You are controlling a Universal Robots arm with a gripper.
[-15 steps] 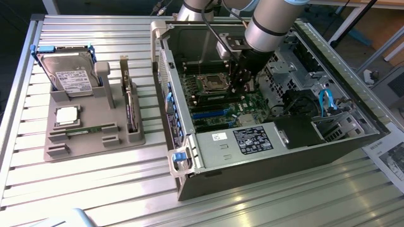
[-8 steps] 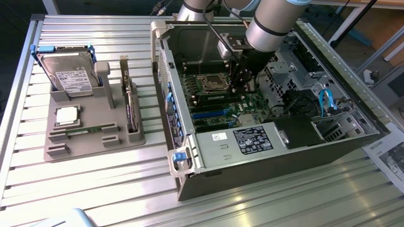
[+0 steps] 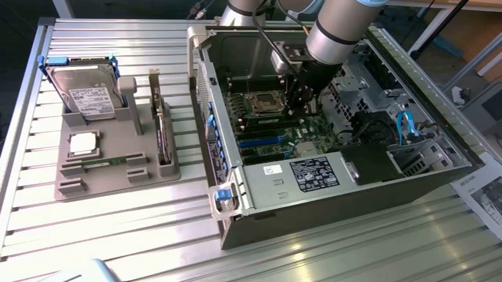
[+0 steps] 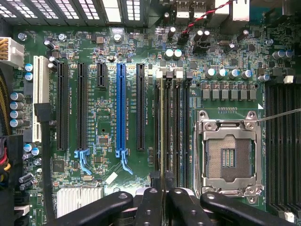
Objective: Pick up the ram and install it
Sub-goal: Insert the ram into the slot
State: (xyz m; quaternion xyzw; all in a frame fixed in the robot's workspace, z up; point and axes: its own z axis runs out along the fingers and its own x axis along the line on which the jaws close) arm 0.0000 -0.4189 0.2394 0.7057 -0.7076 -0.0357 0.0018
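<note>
Now deep inside open steel computer case [image 3: 314,217] | over glossy green motherboard [image 4: 108,108] | black gripper [image 4: 162,189] pinched on ram [image 4: 162,122], thin stick seen edge-on, lined along narrow black memory slots [image 4: 181,127] beside square metal CPU socket [image 4: 228,155] | judged best: hold stick upright, match slot, push evenly at both ends, avoid twisting.

Black fingers [image 4: 150,207], olive-green ram [image 4: 162,132], green motherboard [image 4: 107,110], blue slot [image 4: 121,108].
</note>
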